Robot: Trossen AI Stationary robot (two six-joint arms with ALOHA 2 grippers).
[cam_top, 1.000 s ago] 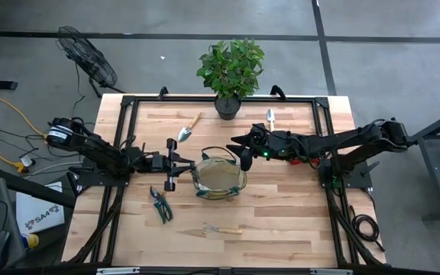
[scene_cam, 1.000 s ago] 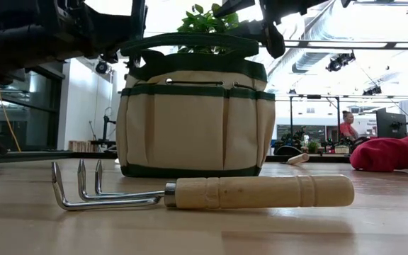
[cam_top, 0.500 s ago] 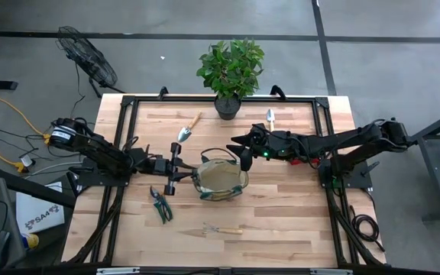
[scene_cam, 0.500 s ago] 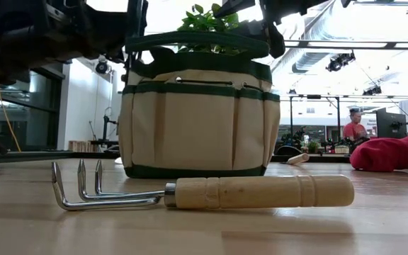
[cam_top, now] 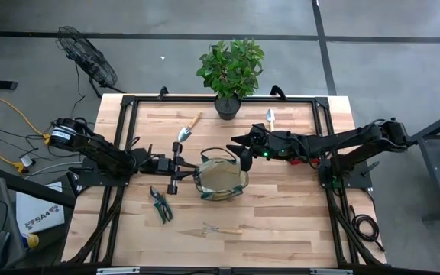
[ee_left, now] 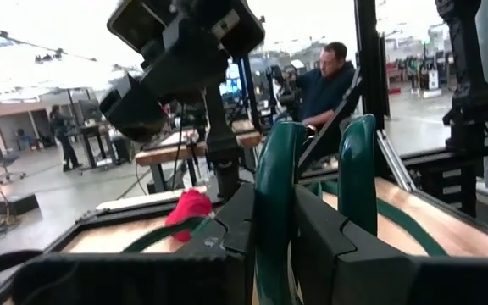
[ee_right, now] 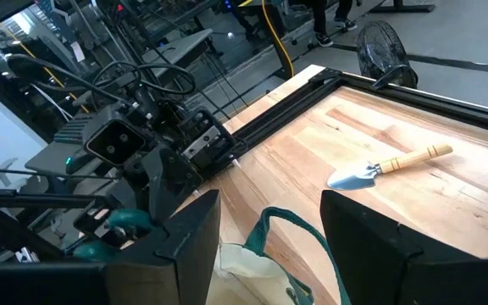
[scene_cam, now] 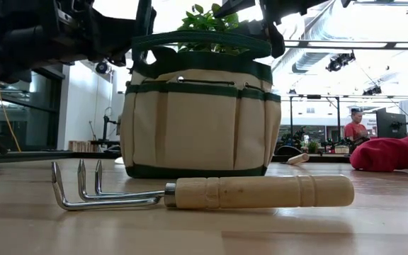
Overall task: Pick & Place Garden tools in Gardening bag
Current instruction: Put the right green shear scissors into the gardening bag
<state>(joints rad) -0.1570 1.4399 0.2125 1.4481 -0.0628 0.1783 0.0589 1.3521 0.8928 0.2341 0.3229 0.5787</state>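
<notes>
Left gripper (cam_top: pixel 173 169) is clamped on the green trim of the bag (cam_top: pixel 220 179), which sits mid-table. Shears lie toward the front-left, a fork (cam_top: pixel 221 228) by the front edge. Right gripper (cam_top: pixel 244 156) hangs over the bag's back rim, fingers apart, holding nothing. Trowels (cam_top: pixel 188 127) lie near the back edge.

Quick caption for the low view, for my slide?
Hand fork lies before the upright gardening bag, red bundle at right.

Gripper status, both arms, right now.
Left gripper: shut on the green trim of the gardening bag.
Right gripper: open, empty, above the bag.
</notes>
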